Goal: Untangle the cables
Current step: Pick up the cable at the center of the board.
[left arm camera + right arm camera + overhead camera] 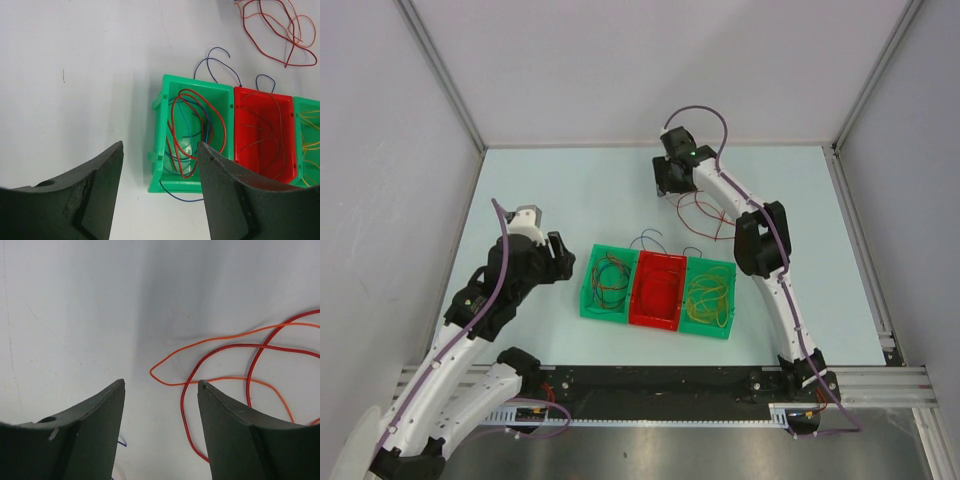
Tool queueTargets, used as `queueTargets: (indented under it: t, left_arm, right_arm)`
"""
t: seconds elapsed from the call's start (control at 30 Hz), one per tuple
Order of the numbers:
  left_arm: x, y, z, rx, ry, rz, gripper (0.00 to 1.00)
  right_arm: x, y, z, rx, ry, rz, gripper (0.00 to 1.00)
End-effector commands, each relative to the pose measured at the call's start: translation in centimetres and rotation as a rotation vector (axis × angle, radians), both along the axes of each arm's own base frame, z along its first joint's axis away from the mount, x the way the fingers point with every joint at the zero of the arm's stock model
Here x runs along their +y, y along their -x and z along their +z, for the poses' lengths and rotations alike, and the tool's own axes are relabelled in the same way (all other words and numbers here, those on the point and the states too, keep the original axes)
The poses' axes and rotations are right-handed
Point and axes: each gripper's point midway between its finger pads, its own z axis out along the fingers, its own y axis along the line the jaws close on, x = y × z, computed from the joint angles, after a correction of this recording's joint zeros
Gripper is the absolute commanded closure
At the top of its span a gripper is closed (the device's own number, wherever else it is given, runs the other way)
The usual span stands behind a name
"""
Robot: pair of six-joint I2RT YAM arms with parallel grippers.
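Several red and orange cables point(698, 218) are spread loose on the far right of the counter point(570, 190), under the right gripper point(161, 382), whose jaws are apart and empty. A single strand is best pinched near its loop end. The left gripper point(160, 144) is held with jaws apart and empty beside the left green bin point(175, 186).

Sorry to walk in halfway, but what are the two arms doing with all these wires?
This is an untangling job. The right gripper hovers open over loose red and orange cables on the far side of the table, gripping nothing. The left gripper hangs open beside the left green bin, which holds mixed red and blue cables. The right green bin holds yellow cables.
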Motion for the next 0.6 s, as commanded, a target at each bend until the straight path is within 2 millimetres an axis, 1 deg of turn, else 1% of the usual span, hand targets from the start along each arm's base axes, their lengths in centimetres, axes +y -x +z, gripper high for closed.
queueTargets:
  t: [0.0,0.17,0.33,0.43,0.57]
  left_arm:
    - [-0.1,-0.3,0.6,-0.034,0.007,-0.016,0.34]
    - [-0.1,-0.3,0.6,-0.033,0.005,-0.014,0.34]
    - [0.0,-0.2,0.5,-0.032,0.004,-0.013,0.34]
    - [-0.1,-0.3,0.6,-0.033,0.006,-0.012,0.34]
    - [0.0,-0.3,0.6,-0.034,0.004,-0.012,0.34]
  right_arm:
    - [0.7,-2.0,1.3,-0.088,0.006,0.003,0.37]
    - [1.0,-2.1,-0.2,-0.073,0.014,0.004,0.4]
    - [1.1,-2.5,-0.6,-0.082,0.023,-0.002,0.44]
    - [1.2,-2.4,-1.1,-0.075,0.028,-0.001,0.48]
    - [1.1,-2.4,-1.7,-0.068,0.036,-0.002,0.56]
